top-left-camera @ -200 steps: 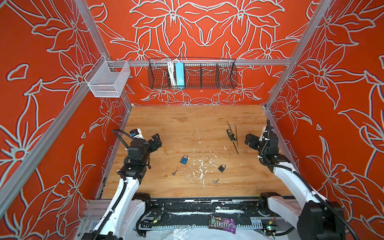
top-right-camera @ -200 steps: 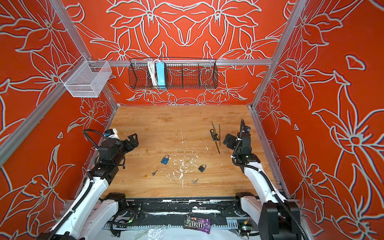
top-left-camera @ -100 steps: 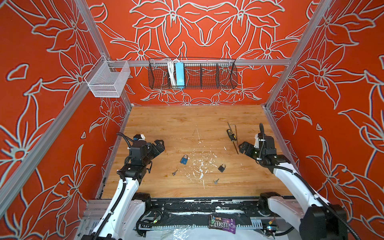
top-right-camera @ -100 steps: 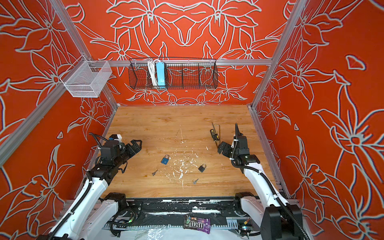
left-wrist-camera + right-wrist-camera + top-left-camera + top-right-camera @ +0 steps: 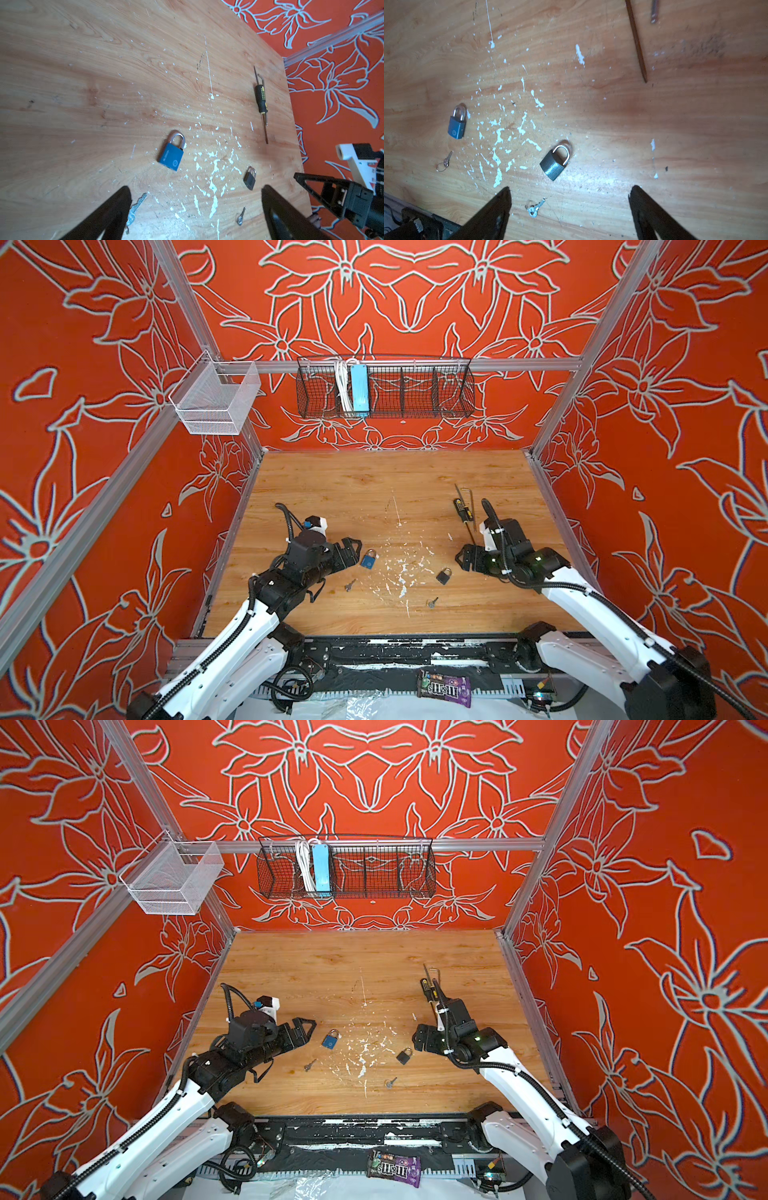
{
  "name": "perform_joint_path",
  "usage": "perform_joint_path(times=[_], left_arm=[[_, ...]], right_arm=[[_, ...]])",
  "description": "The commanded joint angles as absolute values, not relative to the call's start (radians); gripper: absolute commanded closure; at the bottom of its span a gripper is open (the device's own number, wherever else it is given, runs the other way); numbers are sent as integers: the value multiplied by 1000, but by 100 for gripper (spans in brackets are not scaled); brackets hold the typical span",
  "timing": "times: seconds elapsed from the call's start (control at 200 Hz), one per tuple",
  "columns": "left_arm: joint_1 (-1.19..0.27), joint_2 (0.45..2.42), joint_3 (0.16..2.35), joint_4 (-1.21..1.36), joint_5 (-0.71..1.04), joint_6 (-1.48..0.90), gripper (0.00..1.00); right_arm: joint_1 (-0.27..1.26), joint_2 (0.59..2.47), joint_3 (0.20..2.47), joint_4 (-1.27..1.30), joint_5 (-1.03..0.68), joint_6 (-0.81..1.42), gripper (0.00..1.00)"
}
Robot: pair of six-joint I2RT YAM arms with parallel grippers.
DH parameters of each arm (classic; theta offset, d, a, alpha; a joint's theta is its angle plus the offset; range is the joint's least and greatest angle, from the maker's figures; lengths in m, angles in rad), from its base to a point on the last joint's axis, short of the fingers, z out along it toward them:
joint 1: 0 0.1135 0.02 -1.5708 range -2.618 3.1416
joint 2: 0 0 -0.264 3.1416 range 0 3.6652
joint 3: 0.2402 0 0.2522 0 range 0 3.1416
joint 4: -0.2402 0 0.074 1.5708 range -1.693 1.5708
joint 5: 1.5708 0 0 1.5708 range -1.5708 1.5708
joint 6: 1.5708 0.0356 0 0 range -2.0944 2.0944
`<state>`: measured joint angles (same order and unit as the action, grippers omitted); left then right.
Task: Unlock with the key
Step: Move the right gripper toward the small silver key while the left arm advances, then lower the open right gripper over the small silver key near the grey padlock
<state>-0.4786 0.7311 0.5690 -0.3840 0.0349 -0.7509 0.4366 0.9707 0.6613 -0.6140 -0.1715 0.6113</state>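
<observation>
A blue padlock lies flat left of the table's middle, with a small key just in front of it. A dark grey padlock lies to the right with a second key near it. My left gripper is open, well above the table, just left of the blue padlock. My right gripper is open, just right of the grey padlock. Neither holds anything.
A black-and-yellow screwdriver and a hex key lie behind the right gripper. White paint flecks dot the wood between the padlocks. A black wire basket and a white mesh basket hang on the rails. A candy packet lies at the front.
Both arms have lowered and swung inward. The left gripper has come up beside the blue padlock, the right gripper beside the grey padlock. Padlocks and keys have not moved.
</observation>
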Motion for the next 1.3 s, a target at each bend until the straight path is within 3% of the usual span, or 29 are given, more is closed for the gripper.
perform_joint_path(times=[0.0, 0.56, 1.296], left_arm=[[-545, 752, 579, -403, -12, -806, 3], [-805, 894, 590, -343, -119, -921, 3], [-813, 831, 579, -439, -168, -947, 3]], right_arm=[[521, 984, 672, -667, -147, 699, 12], [906, 1170, 598, -477, -108, 946, 26], [986, 1428, 679, -351, -114, 931, 27]])
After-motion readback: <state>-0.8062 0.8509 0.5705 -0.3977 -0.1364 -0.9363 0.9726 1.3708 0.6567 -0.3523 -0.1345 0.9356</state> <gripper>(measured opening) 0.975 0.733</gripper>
